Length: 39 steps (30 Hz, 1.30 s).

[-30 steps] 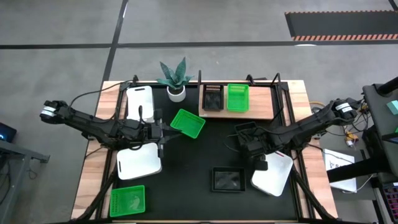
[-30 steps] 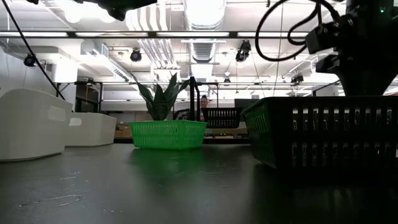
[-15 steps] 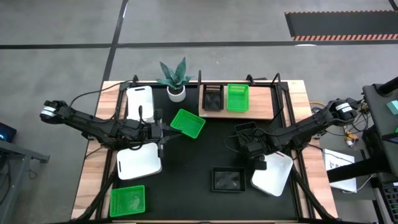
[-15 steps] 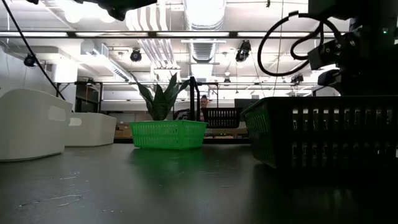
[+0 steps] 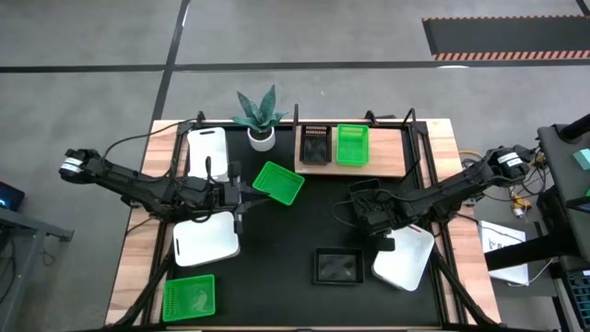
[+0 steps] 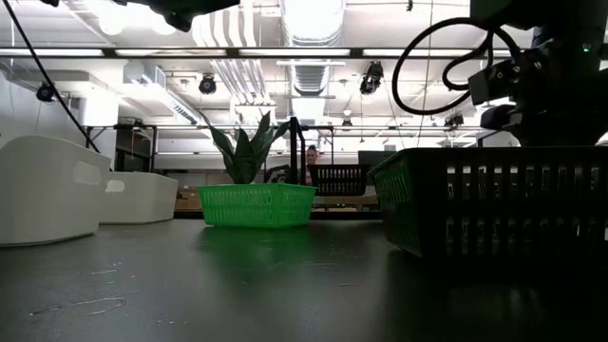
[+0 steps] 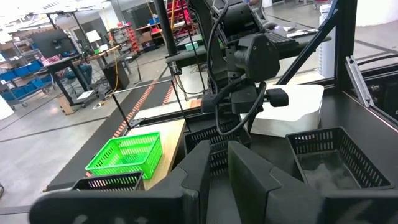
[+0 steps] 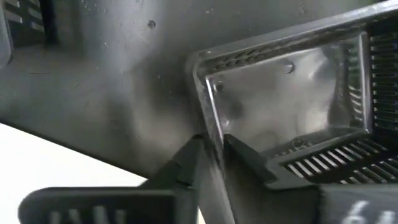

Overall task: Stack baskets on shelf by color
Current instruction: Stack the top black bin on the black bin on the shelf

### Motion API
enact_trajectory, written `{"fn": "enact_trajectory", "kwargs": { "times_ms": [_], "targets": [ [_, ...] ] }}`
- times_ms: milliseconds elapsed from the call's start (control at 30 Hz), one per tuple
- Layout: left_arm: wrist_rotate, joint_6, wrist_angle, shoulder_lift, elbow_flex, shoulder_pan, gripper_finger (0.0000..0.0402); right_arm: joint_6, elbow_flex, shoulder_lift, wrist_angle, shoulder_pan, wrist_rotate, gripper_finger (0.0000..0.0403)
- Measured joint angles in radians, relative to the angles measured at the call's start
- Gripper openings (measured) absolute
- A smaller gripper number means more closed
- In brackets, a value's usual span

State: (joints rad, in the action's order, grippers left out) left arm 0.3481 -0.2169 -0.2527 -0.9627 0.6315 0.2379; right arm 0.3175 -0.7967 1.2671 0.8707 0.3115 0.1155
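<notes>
My right gripper (image 5: pixel 371 214) is shut on a black basket (image 5: pixel 365 195) that stands on the black tabletop right of centre. My left gripper (image 5: pixel 241 199) is shut and empty, between a tilted green basket (image 5: pixel 278 183) and a white basket (image 5: pixel 206 238). The wooden shelf (image 5: pixel 391 153) at the far edge holds a black basket (image 5: pixel 315 145) and a green basket (image 5: pixel 351 144) side by side. Another black basket (image 5: pixel 338 266), a white basket (image 5: pixel 404 258), a green basket (image 5: pixel 189 297) and a far-left white basket (image 5: pixel 206 148) rest on their bases. My right gripper has the black basket's rim (image 8: pixel 210 134) near a corner, one finger (image 8: pixel 245 163) inside the basket and one finger (image 8: pixel 181 167) outside. The fingers come from above, slanting from the table's right. The basket's base is on the tabletop.
A white plant pot (image 5: pixel 262 137) with a green plant stands at the far edge, left of the shelf. In the low view the near black basket (image 6: pixel 494 209) hides the held one. Bare black tabletop lies between the two arms, around the middle.
My right gripper has gone down a little toward the black basket. The baskets have stayed where they were.
</notes>
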Motion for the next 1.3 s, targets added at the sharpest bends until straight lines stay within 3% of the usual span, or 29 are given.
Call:
{"fn": "enact_trajectory", "kwargs": {
  "times_ms": [100,400,733,1000,1300],
  "targets": [
    [0.000,0.000,0.000,0.000,0.000,0.000,0.0041,-0.022,0.000,0.000,-0.017,0.000,0.000,0.0016],
    [0.000,0.000,0.000,0.000,0.000,0.000,0.0041,-0.012,-0.080,0.000,-0.012,0.000,-0.003,0.0013],
    [0.000,0.000,0.001,0.000,0.000,0.000,0.0041,0.002,-0.300,0.000,-0.010,0.000,-0.009,0.0013],
    [0.000,0.000,0.002,0.000,0.000,0.000,0.0041,-0.076,-0.483,0.043,-0.003,0.000,0.087,0.0012],
    [0.000,0.000,0.009,0.000,0.000,0.000,0.0041,-0.138,-0.737,0.203,0.170,-0.067,0.273,0.0012]
  ]
}}
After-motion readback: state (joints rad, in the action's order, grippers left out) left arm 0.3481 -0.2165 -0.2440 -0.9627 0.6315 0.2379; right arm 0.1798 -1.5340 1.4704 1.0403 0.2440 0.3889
